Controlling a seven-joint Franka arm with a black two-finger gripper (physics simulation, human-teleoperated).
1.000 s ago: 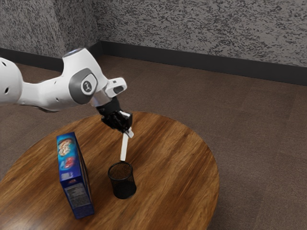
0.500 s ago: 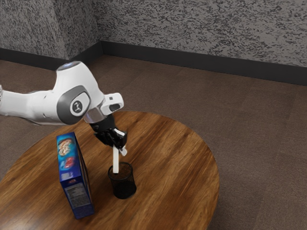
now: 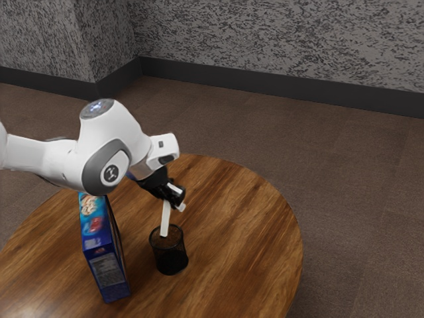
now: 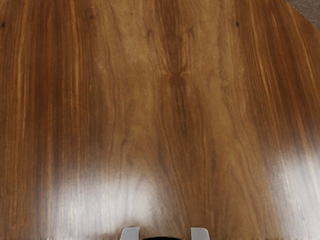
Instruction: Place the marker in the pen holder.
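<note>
"At the mouth of the pen holder (image 3: pixel 171 257), I see the marker (image 3: pixel 165 218), white and a little tilted. Is its lower end inside?"

"This I cannot tell; it appears just at the opening. The hand (image 3: pixel 173 203) pinches the upper part."

"And in the wrist view?"

"There, two pale fingertips (image 4: pixel 200 233) stand apart, and between them is a dark thing (image 4: pixel 162 238), too little visible to name."

"What is near?"

"A blue box (image 3: pixel 106 248), upright, beside the pen holder toward the exterior view's left. The arm (image 3: pixel 99 162) covers part of its top. Both stand on the round wooden table (image 3: pixel 238 232)."
</note>
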